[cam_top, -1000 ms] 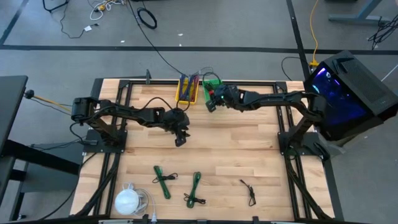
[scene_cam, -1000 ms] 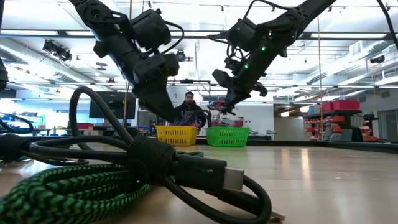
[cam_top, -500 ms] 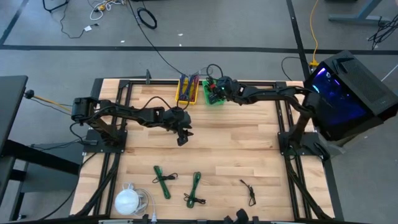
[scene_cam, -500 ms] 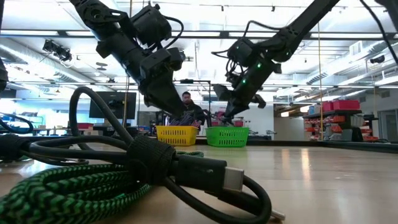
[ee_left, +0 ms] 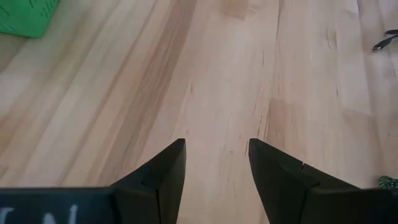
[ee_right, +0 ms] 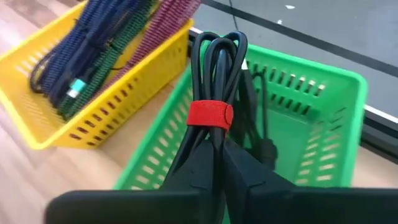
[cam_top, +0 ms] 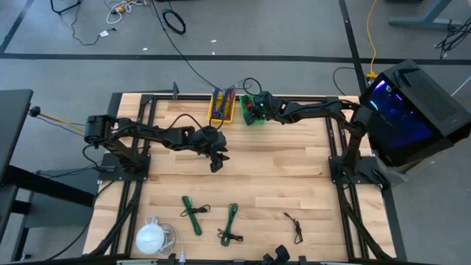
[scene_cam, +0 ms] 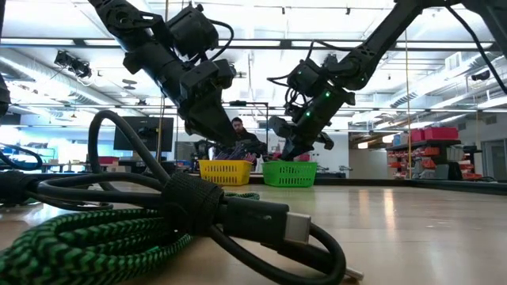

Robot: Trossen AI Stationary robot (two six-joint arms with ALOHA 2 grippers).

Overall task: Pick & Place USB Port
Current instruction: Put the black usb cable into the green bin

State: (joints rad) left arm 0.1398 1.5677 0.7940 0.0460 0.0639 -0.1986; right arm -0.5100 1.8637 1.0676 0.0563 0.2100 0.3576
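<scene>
We see the right gripper (ee_right: pixel 214 163) clamped on a coiled black USB cable (ee_right: pixel 214 74) bound with a red strap (ee_right: pixel 210 115), holding it over the green basket (ee_right: pixel 323 99) at the far edge of the table (cam_top: pixel 272 169). In the high view the right gripper (cam_top: pixel 257 109) sits above that green basket (cam_top: pixel 252 110), just right of the yellow basket (cam_top: pixel 222 107), which holds blue, green and maroon braided cables (ee_right: pixel 106 43). The left gripper (ee_left: pixel 214 165) hovers over bare wood near the table's middle, its fingers (ee_left: pixel 165 171) spread apart with nothing between them. Along the near edge we find two green cables (cam_top: pixel 193 215), a small black cable (cam_top: pixel 295 225) to the right and a white round object (cam_top: pixel 151 238) to the left. A person (scene_cam: pixel 240 138) sits beyond the baskets in the low view
</scene>
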